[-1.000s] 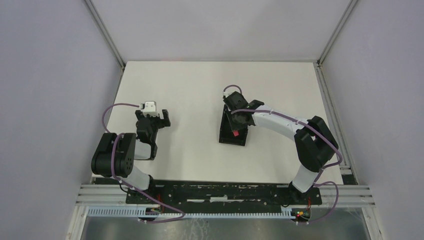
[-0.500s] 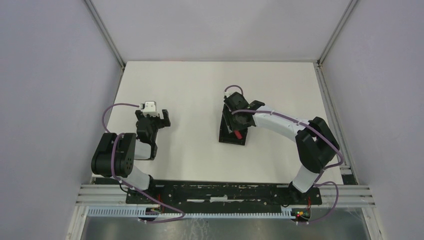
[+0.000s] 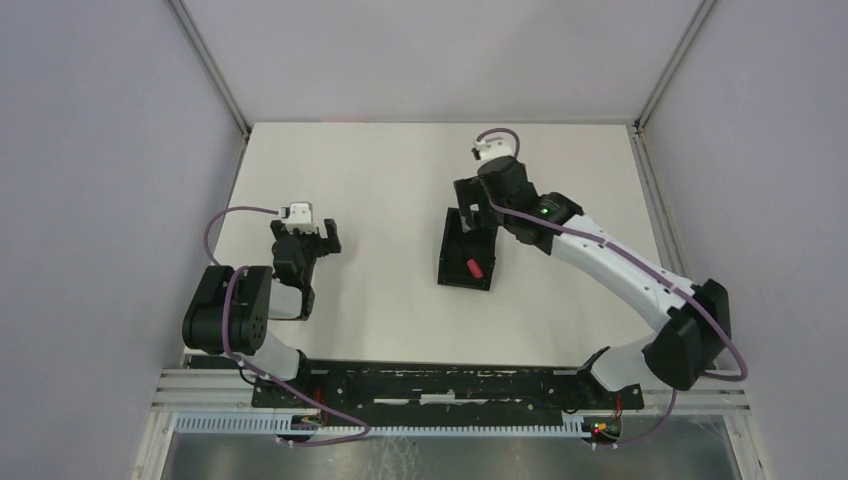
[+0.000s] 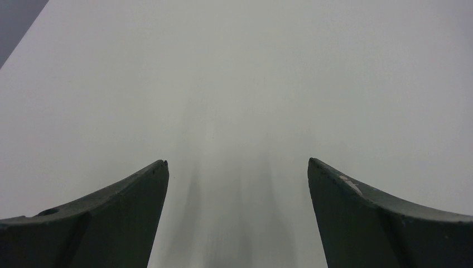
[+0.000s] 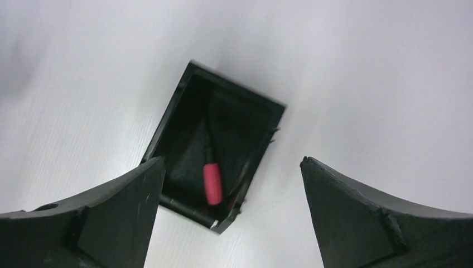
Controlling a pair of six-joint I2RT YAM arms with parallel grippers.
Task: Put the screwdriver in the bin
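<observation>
White tabletop [image 3: 380,180] is seen under both arms. At the left, the left gripper [image 3: 318,240] is held low over a bare part of the tabletop, well apart from the task's things. In the left wrist view its 2 dark fingers [image 4: 111,215] are spread wide, released, with nothing but the pale surface between them.

Right of centre, the bin [image 3: 462,285] is set on the tabletop, a small black open-top box with low walls, its long side running roughly away from the arm bases. The screwdriver [image 3: 475,267] is lying inside it, on the floor of the bin. Its red handle is towards the near end, and its thin black shaft is pointed towards the far end, as is shown in the right wrist view, where the screwdriver [image 5: 211,180] is seen wholly within the walls of the bin [image 5: 167,120].

The right gripper [image 3: 472,208] is held above the far end of the bin. Its 2 fingers [image 5: 111,212] are spread wide and released; nothing is grasped, and neither finger is touching the bin or the screwdriver. That view is slightly blurred.
</observation>
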